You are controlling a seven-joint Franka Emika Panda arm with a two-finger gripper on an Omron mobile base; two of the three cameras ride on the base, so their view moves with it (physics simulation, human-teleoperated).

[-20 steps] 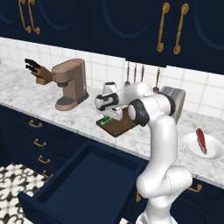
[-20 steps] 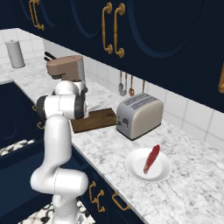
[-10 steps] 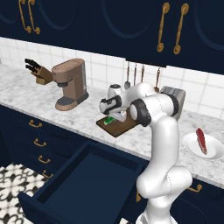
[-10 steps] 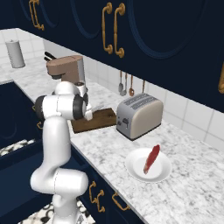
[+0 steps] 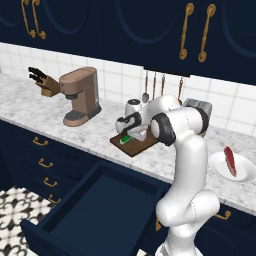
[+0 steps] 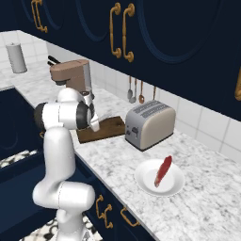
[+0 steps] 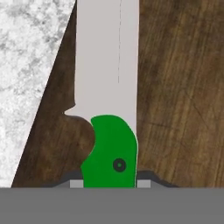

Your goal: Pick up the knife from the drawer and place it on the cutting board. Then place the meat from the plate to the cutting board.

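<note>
Down at the cutting board [image 5: 142, 145], the hand [image 5: 128, 135] is held low over the near left part of the dark wood, and it is closed on the green handle of the knife [image 7: 109, 113]. In the hand view the handle is seen rising straight from between the two finger tips, which are pressed against its two sides, while the pale blade is stretched away from the hand, up that view, across the board [image 7: 179, 87]. The blade is laid close along one edge of the board, with the speckled worktop [image 7: 30, 65] just beyond that edge. Whether the blade is touching the wood or is held just above it cannot be told. From the left base view a patch of green [image 5: 126, 139] is visible directly under the hand, over the board's left end.

The board is set on the worktop [image 5: 165, 157] between the brown coffee machine [image 5: 80, 96] and the toaster [image 6: 148, 124], just beside the toaster. The meat [image 6: 163, 171] is left on the white plate [image 6: 147, 182], which is placed on the worktop beyond the toaster, well apart from the hand. The wide drawer [image 5: 90, 212] is pulled out below the worktop edge, in front of the board. A knife block [image 5: 45, 84] is seen at the far left of the worktop, past the coffee machine.
</note>
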